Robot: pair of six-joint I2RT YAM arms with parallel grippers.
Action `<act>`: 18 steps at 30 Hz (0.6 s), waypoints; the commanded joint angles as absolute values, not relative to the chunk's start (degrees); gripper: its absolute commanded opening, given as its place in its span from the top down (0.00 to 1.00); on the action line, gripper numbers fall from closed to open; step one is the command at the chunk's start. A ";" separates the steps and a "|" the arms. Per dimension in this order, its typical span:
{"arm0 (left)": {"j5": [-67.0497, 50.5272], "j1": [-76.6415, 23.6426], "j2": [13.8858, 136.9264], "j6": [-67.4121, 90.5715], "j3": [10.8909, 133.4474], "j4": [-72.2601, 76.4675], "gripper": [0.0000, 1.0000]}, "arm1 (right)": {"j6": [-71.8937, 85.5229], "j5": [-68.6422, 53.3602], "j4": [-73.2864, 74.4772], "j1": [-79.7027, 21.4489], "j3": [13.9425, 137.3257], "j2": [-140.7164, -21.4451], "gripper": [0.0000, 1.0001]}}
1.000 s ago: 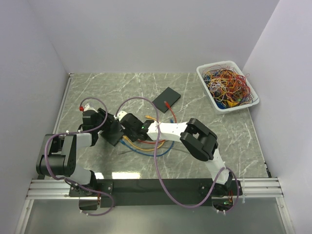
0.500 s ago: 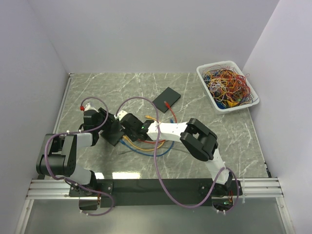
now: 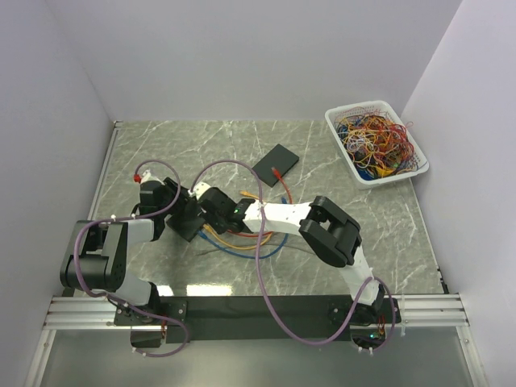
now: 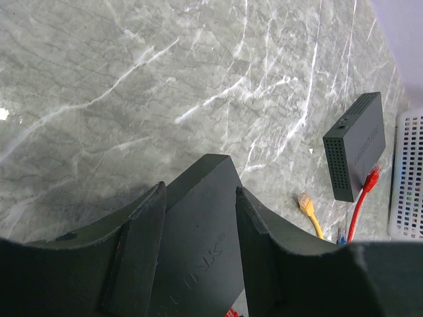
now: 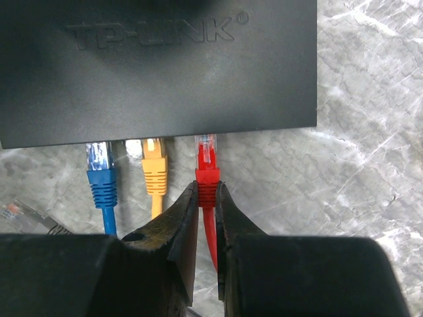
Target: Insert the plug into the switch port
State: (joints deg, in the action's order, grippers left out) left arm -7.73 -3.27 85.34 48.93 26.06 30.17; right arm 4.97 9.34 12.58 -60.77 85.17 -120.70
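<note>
TP-LINK lettering (image 5: 155, 32) on black switch (image 5: 277, 79)

Your worktop (image 3: 161, 145) is grey-green marble with white veins. The switch (image 5: 158, 66) is matt black, its raised lettering the same black. Along its edge you have a blue plug (image 5: 101, 175), a yellow plug (image 5: 154, 165) and a red plug (image 5: 207, 162), each clear-tipped. The right tool (image 5: 206, 191) and left tool (image 4: 199, 191) are black. The second switch (image 4: 355, 145) is black too, with one side dotted with fine holes. The basket (image 3: 338, 141) is white mesh, and its wires (image 3: 379, 141) are a red, orange, yellow and blue tangle.
</note>
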 commanded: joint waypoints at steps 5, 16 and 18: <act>-9.05 -4.66 86.22 48.60 27.07 28.48 0.48 | 5.19 9.32 9.14 -61.61 87.36 -117.15 1.00; -9.49 -5.36 87.80 49.39 26.89 29.53 0.48 | 5.27 9.84 8.70 -61.61 87.36 -118.30 1.00; -9.75 -5.36 88.24 49.39 26.98 29.44 0.48 | 5.10 10.11 8.35 -61.70 87.19 -118.39 1.00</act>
State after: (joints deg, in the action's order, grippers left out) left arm -7.66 -4.27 86.74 48.99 26.39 31.14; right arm 5.02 9.41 12.51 -61.14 85.17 -120.66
